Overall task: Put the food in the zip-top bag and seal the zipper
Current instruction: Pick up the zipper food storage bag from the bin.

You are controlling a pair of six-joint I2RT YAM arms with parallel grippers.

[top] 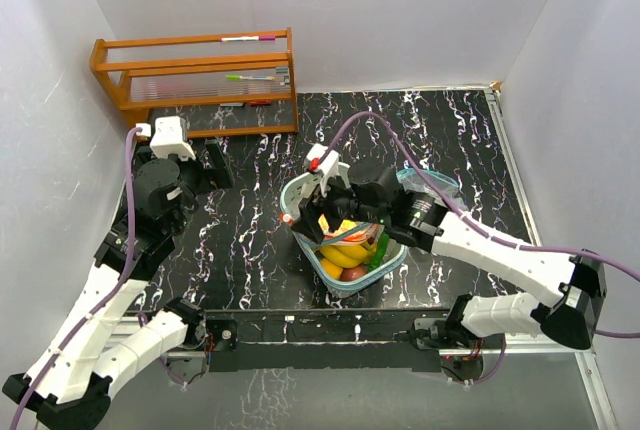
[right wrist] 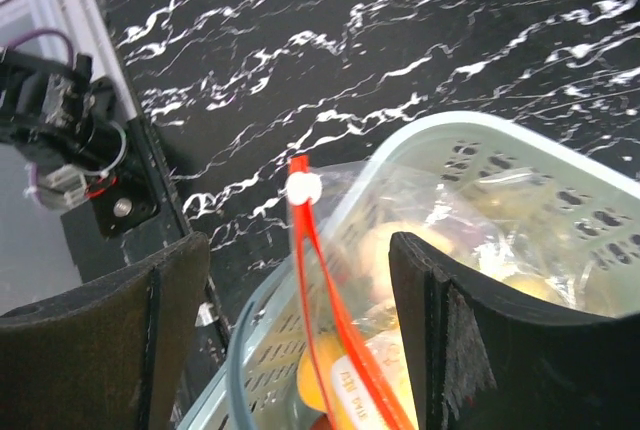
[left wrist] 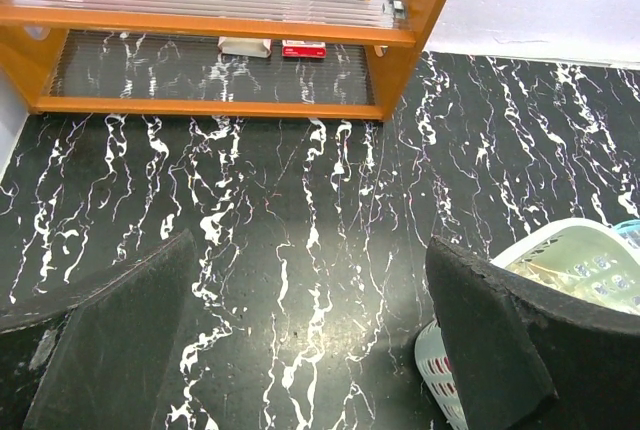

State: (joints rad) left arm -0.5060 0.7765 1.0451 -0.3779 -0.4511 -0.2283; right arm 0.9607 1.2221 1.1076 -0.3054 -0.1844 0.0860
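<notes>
The right jaws, spread, straddle the red zipper [right wrist: 318,280] of the bag [right wrist: 470,235] holding the food [top: 345,250], the left jaws spread idle; sealing seems in hand, needing a pinch and slide.

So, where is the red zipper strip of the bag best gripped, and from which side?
Grip the red zipper strip just below its white slider, coming from above with one finger on each flat face. It seems to stand on edge as a thin band above the mesh basket, and the right gripper straddles it, jaws open.
</notes>
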